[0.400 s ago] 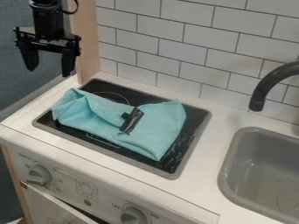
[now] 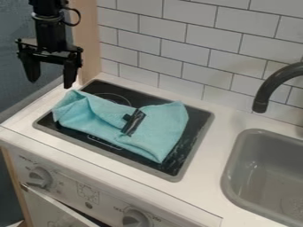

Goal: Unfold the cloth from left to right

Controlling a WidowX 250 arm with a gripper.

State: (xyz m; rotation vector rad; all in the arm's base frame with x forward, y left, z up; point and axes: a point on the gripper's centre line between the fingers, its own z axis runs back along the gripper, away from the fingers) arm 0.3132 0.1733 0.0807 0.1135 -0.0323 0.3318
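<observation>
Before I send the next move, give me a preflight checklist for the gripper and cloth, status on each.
1. Gripper open and empty: ok.
2. Cloth resting on cooktop: ok.
3. Cloth surface free of other items: not ok, black piece on it.
4. Black piece loose, not attached: cannot tell.
5. Faucet apart from cloth: ok, off to the right.
6. Gripper directly above cloth's left end: cannot tell.

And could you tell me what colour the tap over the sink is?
The tap is dark grey, nearly black, seen in the camera view.
</observation>
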